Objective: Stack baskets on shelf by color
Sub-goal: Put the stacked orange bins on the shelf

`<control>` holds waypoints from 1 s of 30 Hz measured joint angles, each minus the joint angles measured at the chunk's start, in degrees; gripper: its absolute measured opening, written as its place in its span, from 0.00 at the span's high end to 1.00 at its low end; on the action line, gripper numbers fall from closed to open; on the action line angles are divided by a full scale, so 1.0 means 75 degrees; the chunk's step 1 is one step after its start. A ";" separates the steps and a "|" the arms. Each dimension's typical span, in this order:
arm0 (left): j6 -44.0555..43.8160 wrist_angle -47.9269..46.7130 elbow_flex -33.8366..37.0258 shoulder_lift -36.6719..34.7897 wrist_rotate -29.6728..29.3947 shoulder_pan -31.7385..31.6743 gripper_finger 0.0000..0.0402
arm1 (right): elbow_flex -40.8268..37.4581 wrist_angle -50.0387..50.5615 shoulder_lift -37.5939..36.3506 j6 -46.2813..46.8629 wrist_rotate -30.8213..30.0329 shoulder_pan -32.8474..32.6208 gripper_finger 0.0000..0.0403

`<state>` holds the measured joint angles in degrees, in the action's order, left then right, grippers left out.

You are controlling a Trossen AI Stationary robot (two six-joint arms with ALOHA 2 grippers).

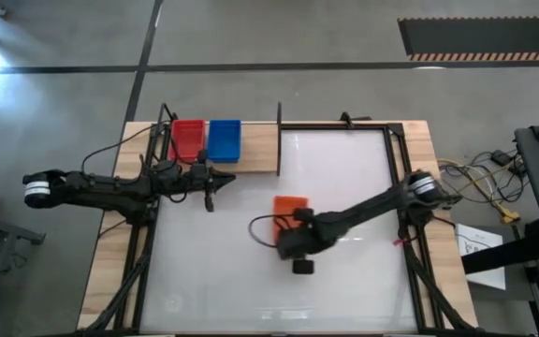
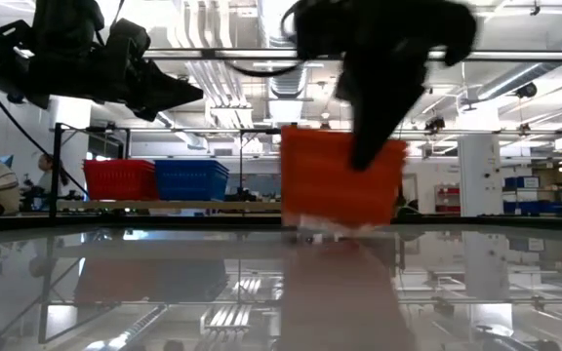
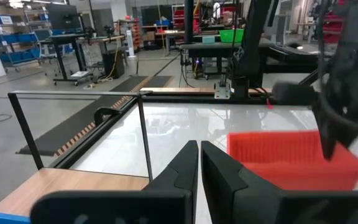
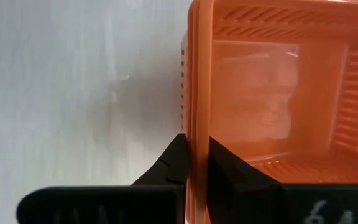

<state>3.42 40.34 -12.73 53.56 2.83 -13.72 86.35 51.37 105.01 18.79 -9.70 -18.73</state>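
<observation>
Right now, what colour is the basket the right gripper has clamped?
Orange. The right gripper is shut on the orange basket wall, clearest in the right wrist view.

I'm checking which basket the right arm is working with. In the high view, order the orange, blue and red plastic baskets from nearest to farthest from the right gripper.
1. Orange plastic basket: mid-table, its wall clamped in the right gripper.
2. Blue plastic basket: on the light-wood shelf, nearer side.
3. Red plastic basket: on the shelf, beyond the blue one.

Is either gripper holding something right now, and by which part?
The right gripper pinches the orange basket by one side wall at its rim. The left gripper is shut on nothing.
</observation>
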 joint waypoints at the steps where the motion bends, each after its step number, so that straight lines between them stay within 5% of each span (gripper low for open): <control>1: 0.0000 0.0000 0.0000 0.0000 0.0000 0.0000 0.99 | 0.0230 -0.0003 0.0241 -0.0180 0.0104 0.0090 0.96; 13: 0.0000 -0.0032 0.0000 0.0000 0.0000 0.0000 0.99 | 0.2254 0.0180 0.1958 -0.1469 0.0324 0.0812 0.94; 24: -0.0001 -0.0063 0.0000 -0.0003 0.0000 -0.0003 0.99 | 0.3055 0.0274 0.2209 -0.1849 -0.1053 0.1180 0.66; 30: -0.0003 -0.0113 -0.0015 -0.0003 0.0003 0.0176 0.99 | 0.2706 0.0242 0.1378 -0.2054 -0.1214 0.1119 0.58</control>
<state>3.40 39.49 -12.85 53.54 2.85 -12.39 106.65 53.19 115.35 3.39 -18.81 -10.34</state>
